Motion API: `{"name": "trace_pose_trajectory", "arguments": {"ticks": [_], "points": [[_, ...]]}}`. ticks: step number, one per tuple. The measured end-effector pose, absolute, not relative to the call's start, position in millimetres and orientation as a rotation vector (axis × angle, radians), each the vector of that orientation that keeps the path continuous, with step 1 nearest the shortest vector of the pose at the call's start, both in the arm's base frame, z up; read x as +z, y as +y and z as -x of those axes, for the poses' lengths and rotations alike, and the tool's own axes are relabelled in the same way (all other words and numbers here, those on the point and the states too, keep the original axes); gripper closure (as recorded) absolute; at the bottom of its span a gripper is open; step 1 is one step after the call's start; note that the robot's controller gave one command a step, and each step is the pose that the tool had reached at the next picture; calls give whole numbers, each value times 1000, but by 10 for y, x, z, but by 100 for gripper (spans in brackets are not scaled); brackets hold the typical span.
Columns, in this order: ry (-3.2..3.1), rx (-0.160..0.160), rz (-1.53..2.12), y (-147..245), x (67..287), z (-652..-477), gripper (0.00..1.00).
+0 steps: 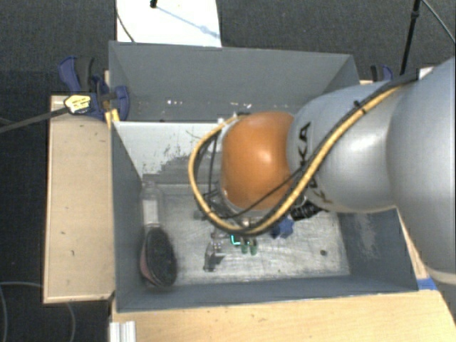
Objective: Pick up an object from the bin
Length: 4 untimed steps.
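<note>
- Front and centre on the floor of the bin point(235, 282), the gripper point(226, 244) sits low over the metal, about midway between the left and right walls.
- Spread or clenched? Cannot tell: the orange cover point(256, 159) on the wrist sits squarely over it, and what it touches cannot be made out.
- Nearest to it is a small grey piece point(212, 256), just left of the gripper and a touch closer to the front wall. It is thin, dull and upright-looking, and its exact shape is too small to read. Whether the two touch cannot be told.
- At the gripper's right edge, small green bits point(246, 247) peek out beside a teal glint. Whether they lie loose or belong to the gripper is unclear.
- Over in the front-left corner, well apart from the gripper, lies a dark oval thing point(158, 257) with a reddish rim, lengthwise along the left wall.
- A little farther back on the right, a blue thing point(285, 227) pokes out, half covered by the arm point(370, 148) and the yellow-and-black cable point(196, 184) looped round the cover.
- Farther back along the left wall, just behind the dark oval, stands a pale see-through thing point(149, 209).
- The middle and back of the floor are hidden under the cover and the arm.
</note>
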<state>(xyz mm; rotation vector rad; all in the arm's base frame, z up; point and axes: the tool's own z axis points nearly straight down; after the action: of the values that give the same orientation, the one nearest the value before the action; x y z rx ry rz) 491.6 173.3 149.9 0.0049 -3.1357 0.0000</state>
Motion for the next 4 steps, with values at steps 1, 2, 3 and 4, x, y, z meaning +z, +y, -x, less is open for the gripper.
{"name": "trace_pose_trajectory", "arguments": {"ticks": [1,2,3,4], "points": [[-3081,-2,-635,1231,709,-4977,0],[-3112,-2,-560,628,734,-4819,0],[-3081,9,-654,-205,1024,-5338,0],[-3053,1,-754,-48,715,-5579,0]]}}
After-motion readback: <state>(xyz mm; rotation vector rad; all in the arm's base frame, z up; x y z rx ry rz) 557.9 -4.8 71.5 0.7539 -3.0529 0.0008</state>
